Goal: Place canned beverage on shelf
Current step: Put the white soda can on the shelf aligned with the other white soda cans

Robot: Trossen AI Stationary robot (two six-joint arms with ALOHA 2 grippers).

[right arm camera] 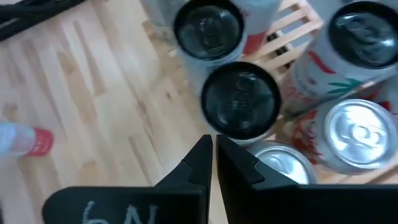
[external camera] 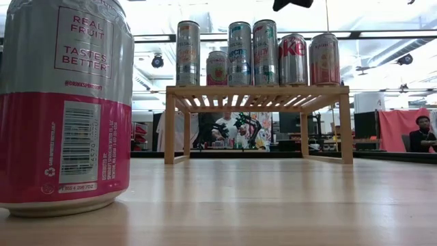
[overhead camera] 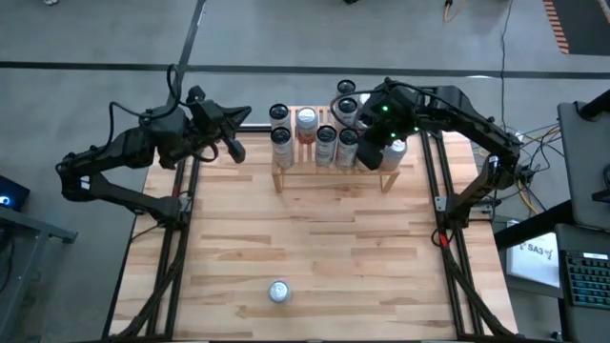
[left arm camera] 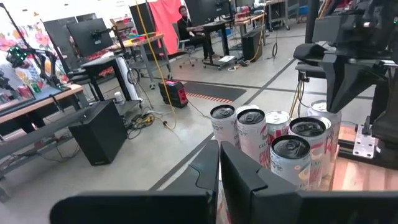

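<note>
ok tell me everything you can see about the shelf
The shelf is a small low rack of light natural wood with a slatted top on short legs. It stands upright on the far part of the table, between the two arms. Several cans stand upright on its top, clustered together; the space under it looks clear. The right gripper hangs over its right end, jaws shut.

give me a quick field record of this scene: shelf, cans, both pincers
shelf: low slatted wooden rack at the table's far edge
cans on shelf: a cluster standing upright
loose can: one pink-and-silver can upright near the table's front edge
left pincer: shut, empty, beside the shelf's left end
right pincer: shut, empty, above the shelf's right part
</note>
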